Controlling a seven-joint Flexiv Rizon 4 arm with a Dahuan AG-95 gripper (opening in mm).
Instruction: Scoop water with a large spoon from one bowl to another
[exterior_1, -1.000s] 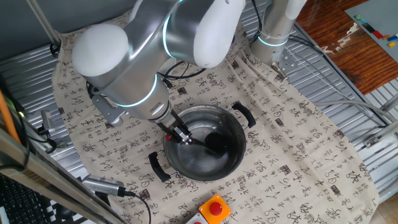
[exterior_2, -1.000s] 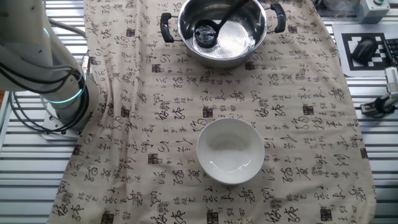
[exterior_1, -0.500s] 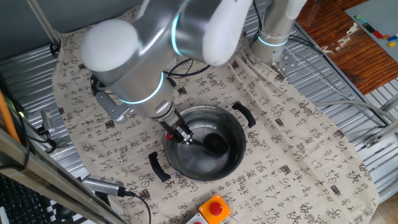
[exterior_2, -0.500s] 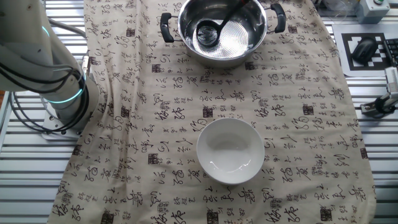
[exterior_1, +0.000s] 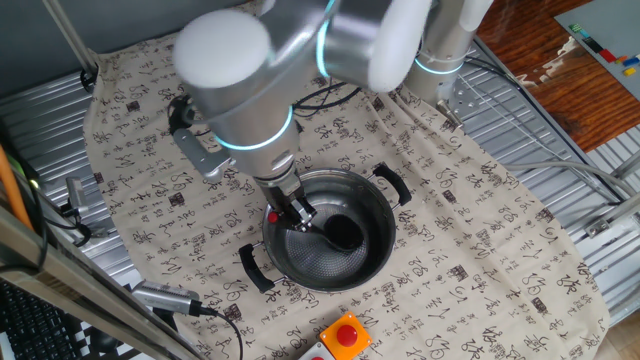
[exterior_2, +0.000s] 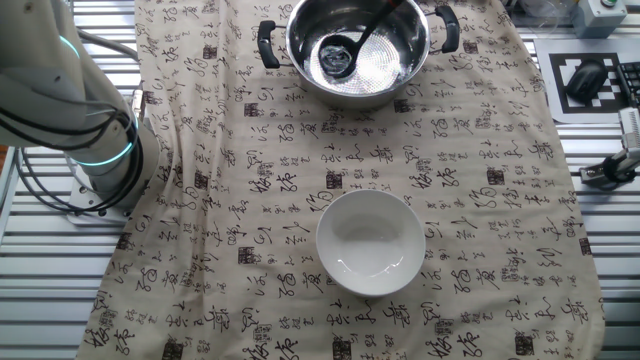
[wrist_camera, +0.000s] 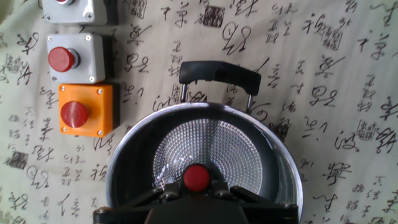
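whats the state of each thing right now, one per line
gripper: shut on the ladle handle, over the steel pot
ladle: held, scoop down inside the steel pot
steel pot: upright on the cloth, ladle scoop in it
white bowl: upright, apart from the pot, a little water at most
orange button box: on the cloth beside the pot, untouched
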